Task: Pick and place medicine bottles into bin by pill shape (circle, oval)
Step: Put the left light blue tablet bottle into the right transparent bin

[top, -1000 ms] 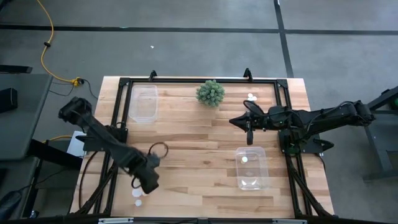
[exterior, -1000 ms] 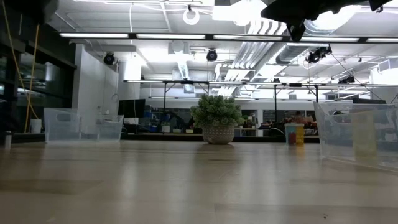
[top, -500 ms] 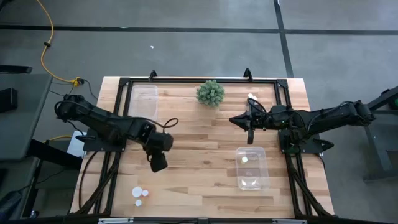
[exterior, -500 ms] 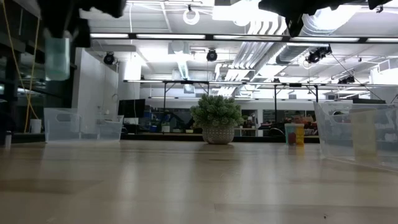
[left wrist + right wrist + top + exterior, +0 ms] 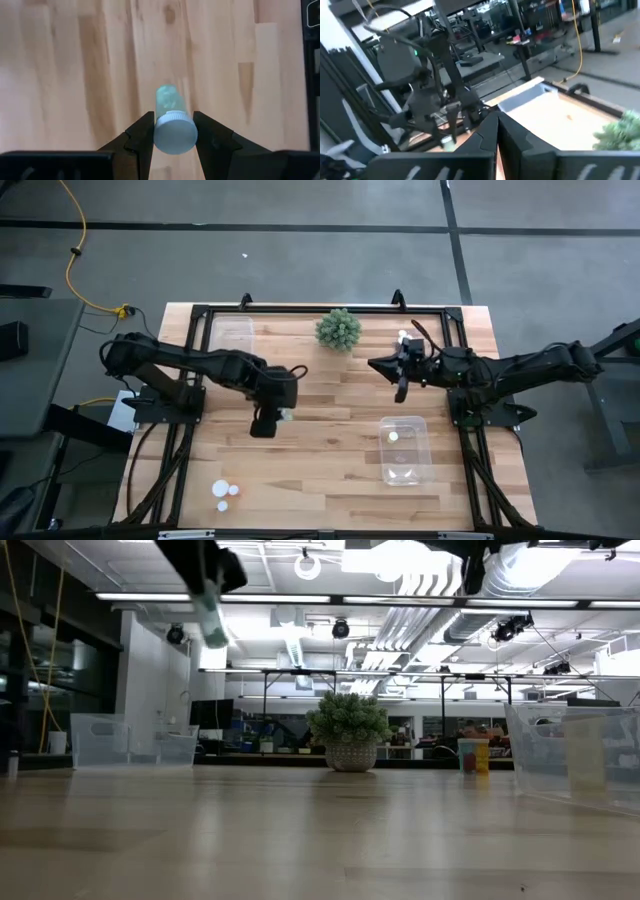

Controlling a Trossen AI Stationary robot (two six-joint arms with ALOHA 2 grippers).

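My left gripper (image 5: 270, 421) hangs over the table's middle left, shut on a small bottle (image 5: 167, 100) with a white cap and a clear greenish body. The low view shows the bottle (image 5: 208, 615) high above the table. My right gripper (image 5: 401, 388) is shut and empty, up in the air just right of the table's middle. Three white-capped bottles (image 5: 225, 494) stand near the front left edge. More bottles (image 5: 403, 335) stand at the far right. A clear bin (image 5: 404, 450) at the right holds one bottle (image 5: 393, 436). My left gripper pinches the bottle's white cap (image 5: 174, 134) between its two fingers, one on each side. The fingers come from above, pointing down. The bottle hangs below them, cap up and a little tilted, lifted clear of the table.
A second clear bin (image 5: 230, 345) stands at the far left. A spiky green plant ball (image 5: 338, 329) in a pot sits at the far middle. A black frame (image 5: 300, 310) runs round the table's edges. Bare wood lies between the two bins.
My left gripper has swung from the bottles at the front left toward the table's middle and far side, carrying the bottle well above the table. My right gripper has shifted a little toward the far edge.
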